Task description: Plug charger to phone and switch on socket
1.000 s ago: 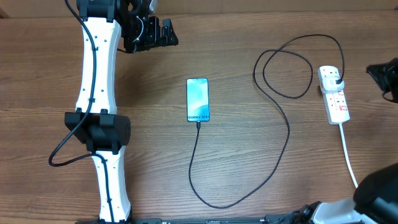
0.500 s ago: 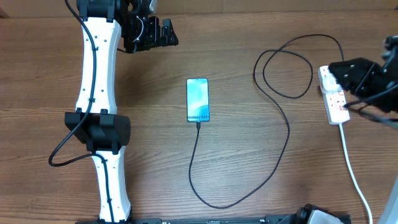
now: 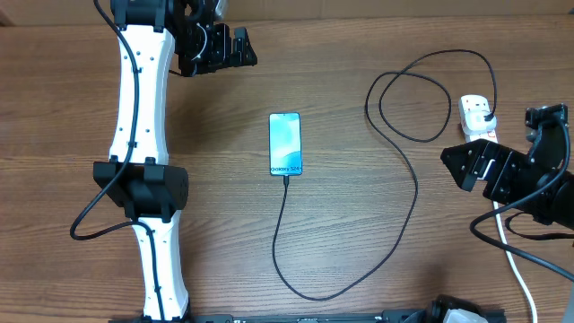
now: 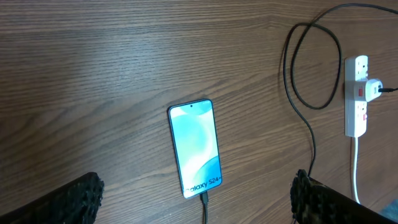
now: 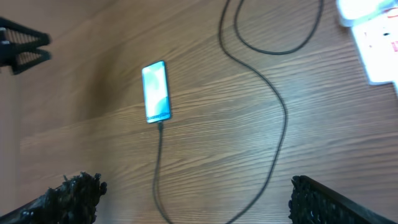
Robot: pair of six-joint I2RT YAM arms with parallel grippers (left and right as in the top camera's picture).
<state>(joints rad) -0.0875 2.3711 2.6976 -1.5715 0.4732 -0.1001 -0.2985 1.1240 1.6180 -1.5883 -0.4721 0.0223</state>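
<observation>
Overhead I see the phone (image 3: pixel 285 144) with the charger (image 3: pixel 415 197) meeting its lower edge, the socket (image 3: pixel 475 113) well right of it and partly under my right gripper (image 3: pixel 454 168), and my left gripper (image 3: pixel 248 47) up-left of it; the left wrist view shows fingers (image 4: pixel 74 199) spread apart, and in the right wrist view the fingers (image 5: pixel 73 194) are likewise apart.

Wood-grain table (image 3: pixel 215 233), matt brown. Phone (image 3: pixel 285 144) screen glossy. Socket (image 4: pixel 355 118) smooth white plastic. Charger (image 3: pixel 416 193) cable matt black.

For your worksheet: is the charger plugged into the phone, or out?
Plugged in: the charger ends at the phone's bottom edge, no gap visible.
</observation>
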